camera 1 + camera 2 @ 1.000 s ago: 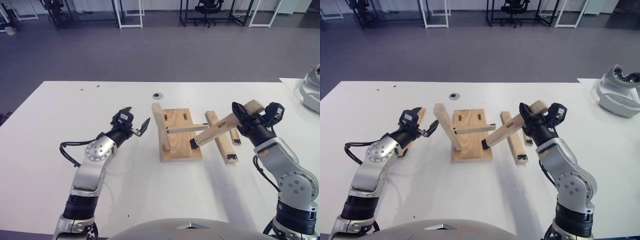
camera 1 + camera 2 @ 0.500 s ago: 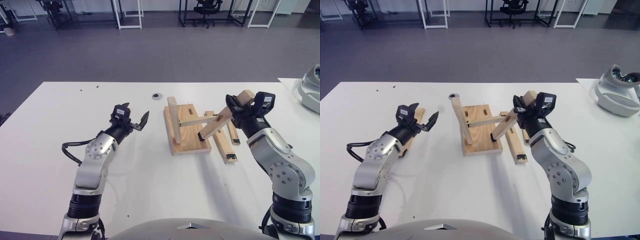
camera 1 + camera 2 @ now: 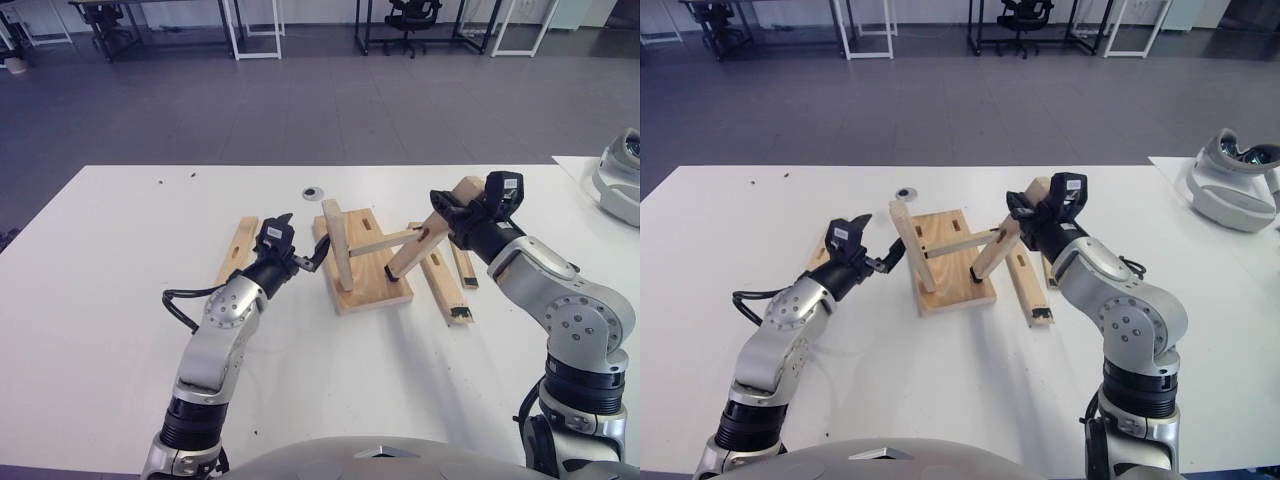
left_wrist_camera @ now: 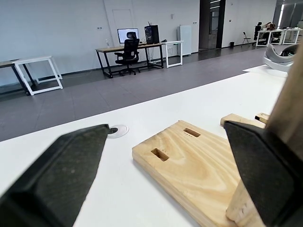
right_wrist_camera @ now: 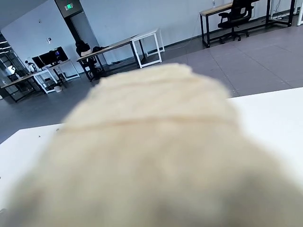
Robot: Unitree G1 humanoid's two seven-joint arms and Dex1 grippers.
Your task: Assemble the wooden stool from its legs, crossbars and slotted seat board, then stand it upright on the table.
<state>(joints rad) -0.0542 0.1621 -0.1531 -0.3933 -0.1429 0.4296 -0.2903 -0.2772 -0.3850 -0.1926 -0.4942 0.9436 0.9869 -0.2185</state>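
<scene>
L claw is open, fingers spread wide, well above the worktop just left of the seat board. It's close to the upright leg; can't tell if it touches. R claw is clamped on the top end of the tilted leg. That leg slants down w/ its dark-tipped foot at the board's right part. A thin crossbar runs btwn the 2 legs. The board lies flat mid-worktop, w/ two slots showing in its top face. Loose bits: a spare leg lies flat just right of the board, w/ a short stick beside it. A flat stick lies on my left, near the L claw. A round cap sits in the worktop beyond the board, and a white headset is far right.
</scene>
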